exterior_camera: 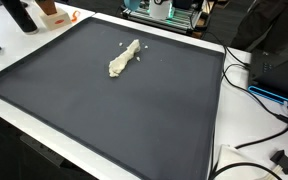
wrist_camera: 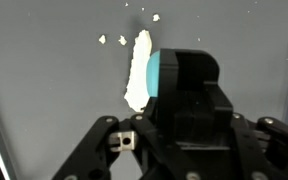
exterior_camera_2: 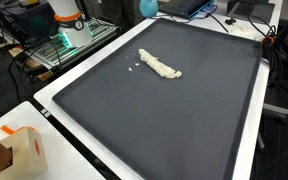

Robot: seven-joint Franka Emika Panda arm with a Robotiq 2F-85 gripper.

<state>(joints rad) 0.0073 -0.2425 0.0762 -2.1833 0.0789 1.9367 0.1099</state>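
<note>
A long, pale, crumpled lump lies on the dark mat, towards its far side; it also shows in an exterior view. A few white crumbs are scattered beside it. In the wrist view the lump shows right beside my gripper. The gripper's black body with a rounded teal thing in its grip hides part of the lump. Its side links splay wide to both sides and the teal thing sits between them. The fingertips are in frame, and the gripper is not seen in either exterior view.
The mat lies on a white table. An orange and white box stands off one corner. The robot base and electronics are beyond the mat's edge. Black cables trail along the table at the side.
</note>
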